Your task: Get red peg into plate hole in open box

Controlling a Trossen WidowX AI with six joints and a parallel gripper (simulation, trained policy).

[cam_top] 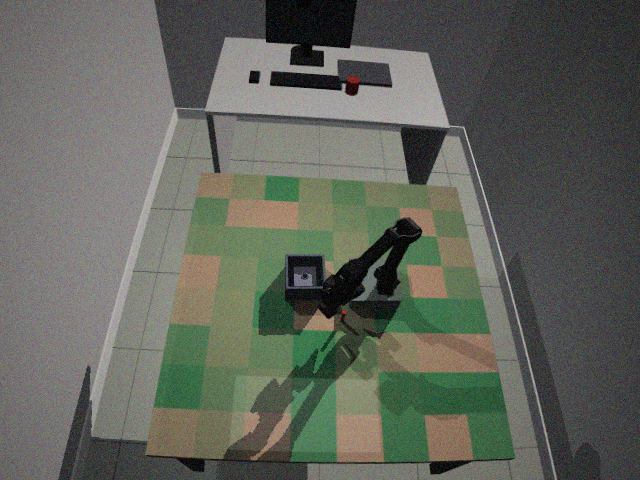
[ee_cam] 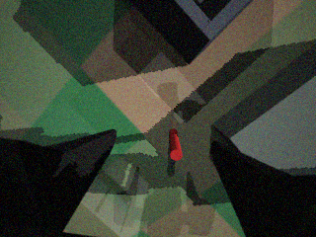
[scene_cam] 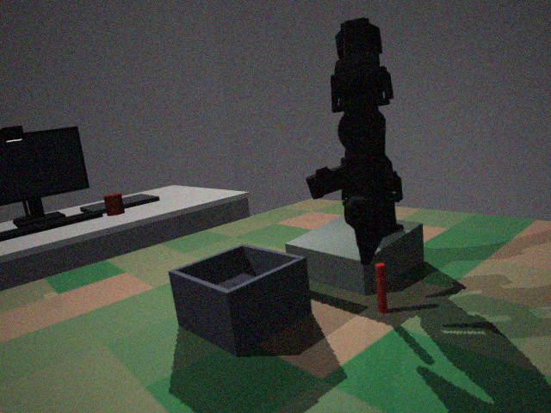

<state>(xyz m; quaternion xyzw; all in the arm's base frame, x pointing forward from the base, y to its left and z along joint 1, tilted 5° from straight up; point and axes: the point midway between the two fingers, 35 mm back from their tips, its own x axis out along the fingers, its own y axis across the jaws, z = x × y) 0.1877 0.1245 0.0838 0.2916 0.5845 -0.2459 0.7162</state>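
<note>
Right now the slim red cylindrical peg (cam_top: 343, 316) (scene_cam: 381, 288) (ee_cam: 176, 145) stands upright on the green-and-tan patchwork tabletop (cam_top: 289, 351) (scene_cam: 133, 351) (ee_cam: 44, 74), at about four o'clock from the dark, square, open-topped box (cam_top: 305, 293) (scene_cam: 271, 306) (ee_cam: 199, 41) as seen from above. Over the tabletop, the black two-fingered gripper (cam_top: 326, 308) (scene_cam: 367, 261) (ee_cam: 163, 139) hangs wide open, nothing between its fingers, with its tips near the peg's top.

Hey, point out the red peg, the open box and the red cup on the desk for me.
Red peg (cam_top: 343, 313) (scene_cam: 381, 288) (ee_cam: 176, 146): top, exterior and wrist views, on its upright body or upper end.
Open box (cam_top: 305, 293) (scene_cam: 271, 320) (ee_cam: 170, 37): same three views, outer wall.
Red cup (cam_top: 352, 86) (scene_cam: 114, 205): top and exterior views, side.
</note>
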